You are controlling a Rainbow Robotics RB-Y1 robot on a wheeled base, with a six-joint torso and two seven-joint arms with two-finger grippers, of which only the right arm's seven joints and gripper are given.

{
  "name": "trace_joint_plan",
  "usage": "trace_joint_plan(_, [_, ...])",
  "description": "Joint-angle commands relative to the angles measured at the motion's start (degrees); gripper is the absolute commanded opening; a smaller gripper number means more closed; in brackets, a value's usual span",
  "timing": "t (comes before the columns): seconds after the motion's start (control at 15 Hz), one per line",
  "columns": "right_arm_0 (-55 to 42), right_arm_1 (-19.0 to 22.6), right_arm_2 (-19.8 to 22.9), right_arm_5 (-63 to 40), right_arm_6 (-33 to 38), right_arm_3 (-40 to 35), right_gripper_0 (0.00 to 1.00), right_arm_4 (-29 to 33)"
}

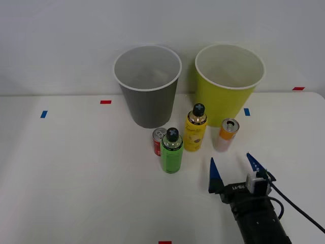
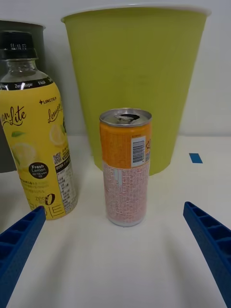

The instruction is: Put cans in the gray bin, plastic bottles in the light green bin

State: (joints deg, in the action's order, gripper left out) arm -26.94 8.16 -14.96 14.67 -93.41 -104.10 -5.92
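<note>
Bins, gray bin (image 1: 148,89) and light green bin (image 1: 228,84), look empty from here; my hand (image 1: 236,168) gapes wide before the orange-and-white can (image 2: 125,166).

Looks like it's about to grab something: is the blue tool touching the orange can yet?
Apart. In the right wrist view, bare table separates both open fingers of the tool from the orange can; the front view shows the same gap.

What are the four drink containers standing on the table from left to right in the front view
Red can → green bottle → yellow lemon bottle → orange-and-white can.
</note>
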Motion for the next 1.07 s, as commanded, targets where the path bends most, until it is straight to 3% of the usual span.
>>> trace_joint_plan(0.07, [3.4,-0.6,0.6,-1.2,-0.5,2.1,1.00,0.6])
trace_joint_plan(0.4, [12.0,-3.6,3.2,-0.5,-0.8,9.4,1.00,0.9])
trace_joint_plan(1.07, [15.7,-3.8,5.5,-4.4,-1.6,9.8,1.00,1.6])
